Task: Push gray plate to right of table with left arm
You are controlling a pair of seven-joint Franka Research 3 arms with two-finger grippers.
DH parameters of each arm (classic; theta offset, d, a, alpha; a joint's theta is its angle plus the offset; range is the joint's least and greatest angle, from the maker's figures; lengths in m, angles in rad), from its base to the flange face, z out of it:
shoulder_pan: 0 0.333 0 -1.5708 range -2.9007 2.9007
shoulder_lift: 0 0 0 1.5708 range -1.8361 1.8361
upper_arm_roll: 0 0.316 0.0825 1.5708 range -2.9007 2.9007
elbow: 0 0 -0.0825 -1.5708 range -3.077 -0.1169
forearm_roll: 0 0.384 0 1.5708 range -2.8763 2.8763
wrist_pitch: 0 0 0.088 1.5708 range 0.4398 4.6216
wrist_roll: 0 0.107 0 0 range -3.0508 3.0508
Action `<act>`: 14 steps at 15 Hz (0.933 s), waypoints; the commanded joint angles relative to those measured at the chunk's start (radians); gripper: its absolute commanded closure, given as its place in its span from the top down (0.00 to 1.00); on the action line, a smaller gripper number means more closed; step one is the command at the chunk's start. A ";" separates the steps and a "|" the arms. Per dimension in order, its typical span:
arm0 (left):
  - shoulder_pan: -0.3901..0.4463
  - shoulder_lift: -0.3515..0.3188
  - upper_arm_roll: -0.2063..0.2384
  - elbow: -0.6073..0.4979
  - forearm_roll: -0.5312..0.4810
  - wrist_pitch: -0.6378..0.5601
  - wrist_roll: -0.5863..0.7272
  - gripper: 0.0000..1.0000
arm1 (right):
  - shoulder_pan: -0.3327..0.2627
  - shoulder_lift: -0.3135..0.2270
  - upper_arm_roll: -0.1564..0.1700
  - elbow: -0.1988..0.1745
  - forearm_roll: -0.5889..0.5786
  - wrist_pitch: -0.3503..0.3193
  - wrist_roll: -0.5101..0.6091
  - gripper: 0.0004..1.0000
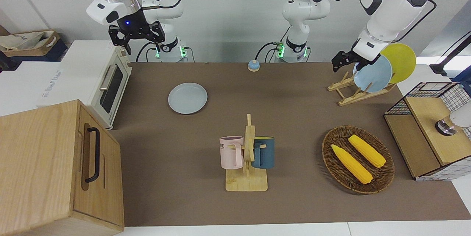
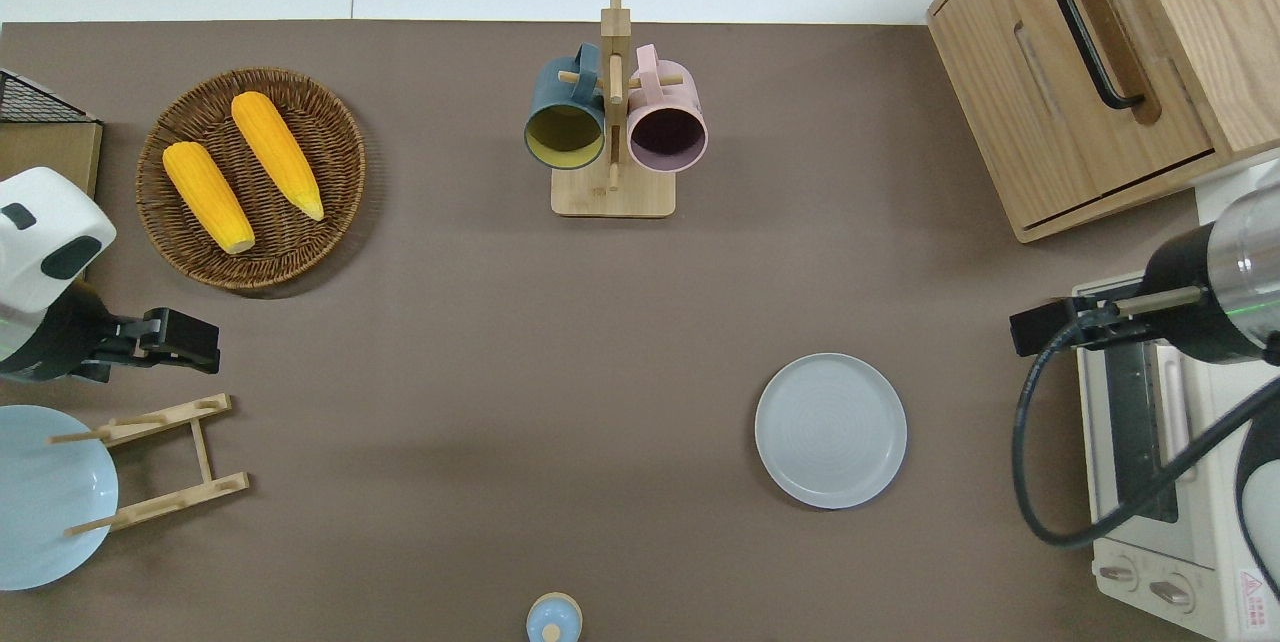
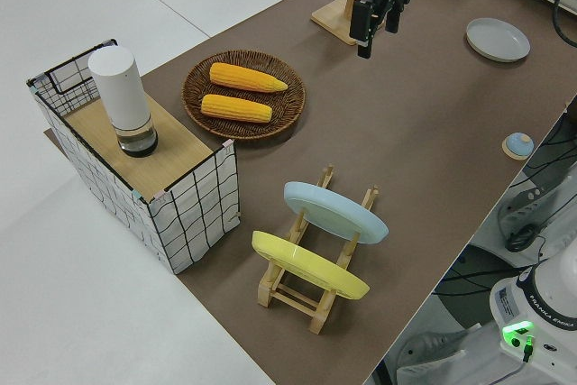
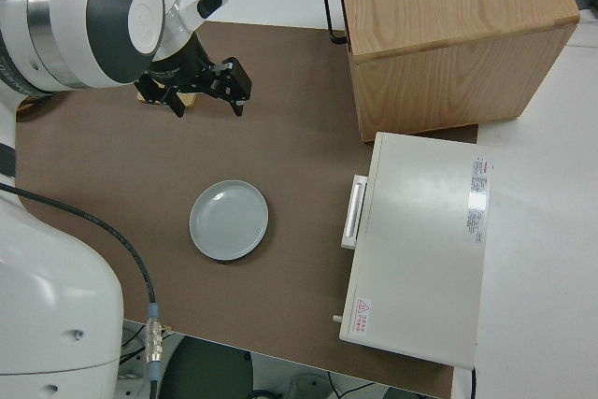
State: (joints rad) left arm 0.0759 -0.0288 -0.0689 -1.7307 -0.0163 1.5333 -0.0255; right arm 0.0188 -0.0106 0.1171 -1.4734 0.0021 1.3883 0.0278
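One gray plate (image 2: 831,430) lies flat on the table (image 2: 480,322), toward the right arm's end, just beside the toaster oven (image 2: 1150,482) and nearer to the robots than the mug stand (image 2: 613,192). Nothing touches it. By the task's wording it already sits well toward the destination end, so either little pushing remains or the work is done; which of the two cannot be settled from this moment.

The left gripper (image 2: 185,340) is up in the air, well apart from the plate, over bare table between the wicker basket (image 2: 330,122) holding two corn cobs (image 2: 240,167) and the wooden dish rack (image 2: 160,462). Its fingers stand fully apart with nothing between them. Its height and distance suggest a clearance posture, not a pushing one.

The right gripper (image 1: 137,34) is parked, fingers apart and empty.

Other items noted: a sky-blue plate (image 1: 372,73) and a yellow plate (image 1: 399,61) leaning upright in the rack, a wooden cabinet (image 1: 55,166) and a small bell (image 1: 253,65) at the robots' edge. All are clear of any likely push path.
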 commanded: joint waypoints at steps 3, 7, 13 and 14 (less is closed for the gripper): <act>-0.039 0.072 0.038 0.083 -0.002 0.062 0.100 1.00 | -0.020 -0.006 0.015 0.004 0.010 -0.012 0.000 0.98; -0.048 0.076 0.052 0.089 -0.013 0.068 0.145 1.00 | -0.020 -0.006 0.013 0.004 0.010 -0.012 0.000 0.98; -0.051 0.073 0.047 0.088 -0.013 0.071 0.147 1.00 | -0.020 -0.006 0.013 0.004 0.010 -0.012 0.000 0.98; -0.051 0.073 0.047 0.088 -0.013 0.073 0.147 1.00 | -0.020 -0.006 0.013 0.004 0.010 -0.012 0.000 0.98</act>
